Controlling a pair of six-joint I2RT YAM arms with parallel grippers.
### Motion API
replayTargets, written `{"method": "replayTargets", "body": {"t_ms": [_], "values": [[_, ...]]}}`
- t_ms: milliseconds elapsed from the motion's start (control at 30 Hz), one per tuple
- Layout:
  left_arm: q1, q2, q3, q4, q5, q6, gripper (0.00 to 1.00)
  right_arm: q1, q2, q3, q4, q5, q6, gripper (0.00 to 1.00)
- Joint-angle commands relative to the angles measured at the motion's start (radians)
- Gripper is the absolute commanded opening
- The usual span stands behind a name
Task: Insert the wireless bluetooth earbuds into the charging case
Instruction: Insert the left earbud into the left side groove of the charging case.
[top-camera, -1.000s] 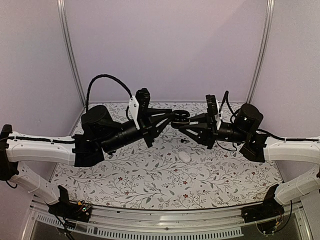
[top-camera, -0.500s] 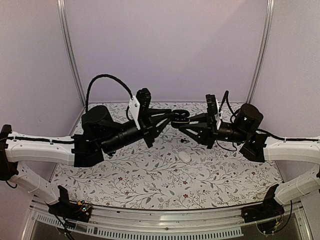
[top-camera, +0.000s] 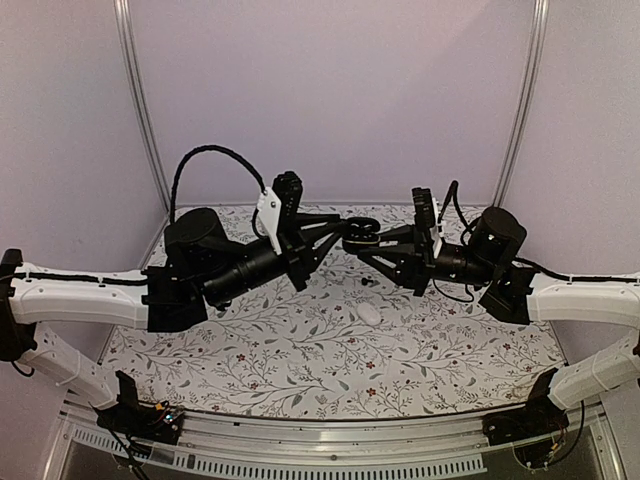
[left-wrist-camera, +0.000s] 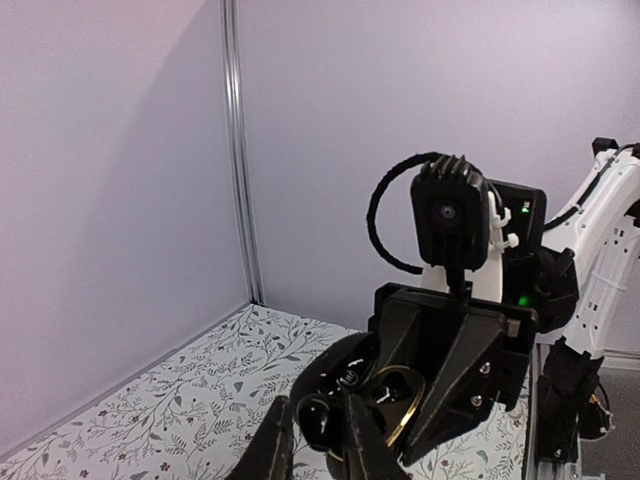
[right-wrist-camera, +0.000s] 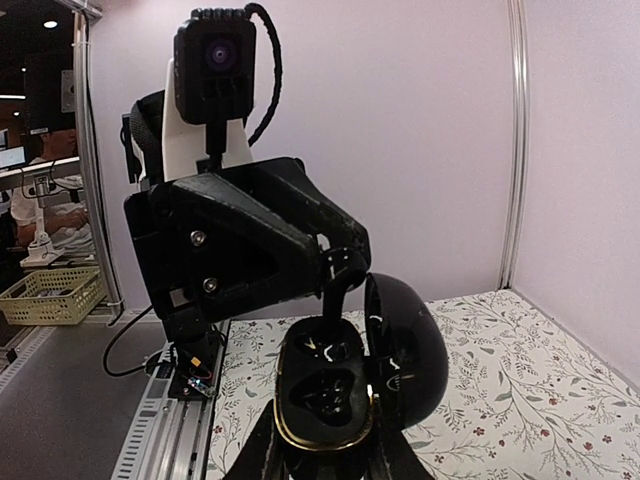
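Left tool (left-wrist-camera: 316, 446) higher, opening at the dark case; right tool (right-wrist-camera: 322, 455) tight on open case (right-wrist-camera: 325, 392).

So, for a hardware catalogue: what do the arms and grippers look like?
Left arm and right arm: white shell links, black joints. Left gripper and right gripper: black, angular, each under a black camera on a white bracket. Braided black cable loops above the left one.

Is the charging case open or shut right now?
Open: in the right wrist view the charging case shows its gold-rimmed wells, with the lid swung up beside them.
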Motion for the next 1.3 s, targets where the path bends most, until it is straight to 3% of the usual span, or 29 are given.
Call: {"method": "replayTargets", "body": {"t_ms": [0,233,400,667,933,1067,1267], "values": [[-0.004,0.008,0.031,-0.03,-0.07,-0.009,0.18,-0.005,-0.021,0.015,0.027,-0.007,-0.016,0.0],[-0.004,0.016,0.039,-0.042,-0.044,-0.004,0.18,-0.004,-0.012,0.018,0.027,-0.008,-0.016,0.0],[-0.004,0.003,0.029,-0.039,-0.012,-0.008,0.25,-0.005,-0.009,0.018,0.019,0.011,-0.016,0.0],[-0.002,-0.057,-0.005,-0.068,0.053,0.027,0.49,-0.01,-0.011,0.015,0.008,0.014,-0.008,0.0],[0.0,-0.103,-0.013,-0.137,0.06,0.042,0.49,-0.017,-0.013,0.011,0.007,0.007,0.005,0.0],[0.014,-0.105,0.032,-0.289,0.176,0.091,0.56,-0.018,-0.015,0.015,-0.007,-0.028,0.006,0.0],[0.036,-0.115,0.04,-0.32,0.2,0.101,0.58,-0.018,-0.021,0.015,-0.018,-0.069,-0.002,0.0]]}}
